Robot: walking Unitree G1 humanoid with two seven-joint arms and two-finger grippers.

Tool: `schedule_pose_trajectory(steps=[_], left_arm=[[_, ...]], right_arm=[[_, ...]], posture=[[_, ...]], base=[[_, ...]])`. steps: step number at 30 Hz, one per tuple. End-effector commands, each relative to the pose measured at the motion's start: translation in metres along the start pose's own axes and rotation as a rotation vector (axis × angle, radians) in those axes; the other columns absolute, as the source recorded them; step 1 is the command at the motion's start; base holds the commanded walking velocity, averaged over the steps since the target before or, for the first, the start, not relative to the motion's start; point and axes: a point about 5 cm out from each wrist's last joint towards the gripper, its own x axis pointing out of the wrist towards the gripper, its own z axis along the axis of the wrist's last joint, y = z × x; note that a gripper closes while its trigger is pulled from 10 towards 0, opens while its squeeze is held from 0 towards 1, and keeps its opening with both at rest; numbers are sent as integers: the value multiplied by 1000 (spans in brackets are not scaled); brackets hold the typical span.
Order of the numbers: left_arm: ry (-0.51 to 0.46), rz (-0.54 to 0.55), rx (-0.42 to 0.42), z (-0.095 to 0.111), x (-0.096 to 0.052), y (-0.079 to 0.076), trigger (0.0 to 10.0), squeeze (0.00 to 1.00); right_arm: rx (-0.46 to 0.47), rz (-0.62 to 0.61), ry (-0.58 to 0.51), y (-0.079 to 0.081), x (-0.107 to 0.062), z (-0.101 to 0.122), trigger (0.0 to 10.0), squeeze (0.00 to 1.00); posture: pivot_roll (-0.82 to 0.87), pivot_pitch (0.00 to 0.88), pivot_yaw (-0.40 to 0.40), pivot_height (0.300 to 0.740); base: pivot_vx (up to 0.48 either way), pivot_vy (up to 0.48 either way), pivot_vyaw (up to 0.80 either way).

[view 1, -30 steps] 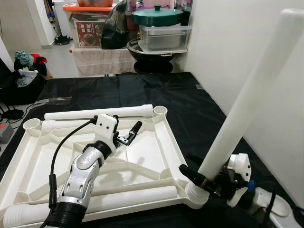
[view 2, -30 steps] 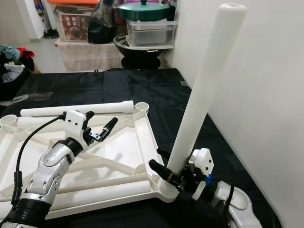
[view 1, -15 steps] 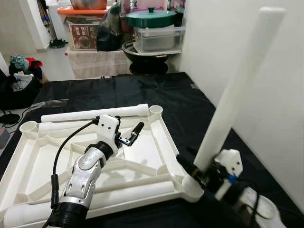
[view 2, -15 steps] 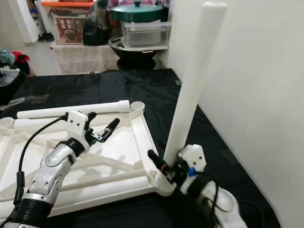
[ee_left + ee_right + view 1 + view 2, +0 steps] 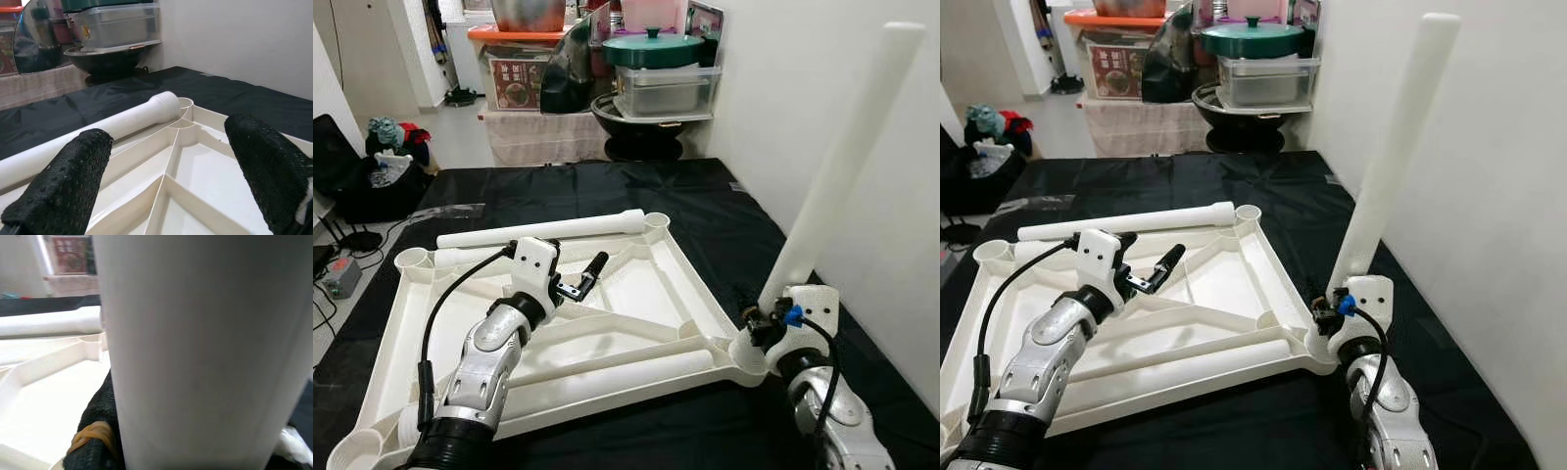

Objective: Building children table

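On the black-covered table, the upturned white plastic tabletop [image 5: 636, 294] lies ribbed side up, and the right tool [image 5: 766, 323] is closed around the foot of a long white table leg [image 5: 847, 157], which leans a little off plumb above the near right corner socket [image 5: 751, 354]. The leg looks hollow, stiff and light, but smooth enough to slip or twist, so I judge the low hold close to the socket the sensible one; higher up it would lever hard against the fingers [image 5: 95, 438]. The left tool [image 5: 579, 284] hovers over the ribs with its fingers parted, holding nothing. Another leg [image 5: 543, 228] lies along the tabletop's far edge, its grooved end beside the far right socket [image 5: 656, 221].
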Motion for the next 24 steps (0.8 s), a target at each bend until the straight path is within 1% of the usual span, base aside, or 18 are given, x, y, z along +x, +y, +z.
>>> schedule_pose_trajectory(steps=[1,7,10,12,19,21,23,24], left_arm=[[16,8,-8,-4,0,1,10000,0],[14,7,-10,-4,0,-1,10000,0],[18,20,-4,-4,-1,3,10000,0],[18,20,-2,-3,-1,5,10000,0],[21,17,0,-4,1,4,10000,0],[17,10,0,-3,2,3,10000,0],[16,8,0,-2,2,3,10000,0],[18,10,3,-2,3,4,10000,0]], right_arm=[[-26,-119,198,-17,-8,-37,10000,0],[-33,-153,195,-17,-5,-35,10000,0],[-19,-179,198,-15,-3,-34,10000,0],[-5,-158,169,-10,-3,-30,10000,0],[14,-119,108,-6,-3,-21,10000,0],[14,-79,84,-5,-3,-16,10000,0],[14,-68,77,-5,-3,-15,10000,0],[29,-46,59,-4,-3,-13,10000,0]], posture=[[-24,0,-18,740],[-22,0,-22,740],[-20,0,-21,740],[-26,0,-19,740],[-31,0,-15,740],[-30,0,-12,740],[-30,0,-12,740],[-32,0,-10,740]], base=[[0,0,0],[0,0,0],[0,0,0],[0,0,0],[0,0,0],[0,0,0],[0,0,0],[0,0,0]])
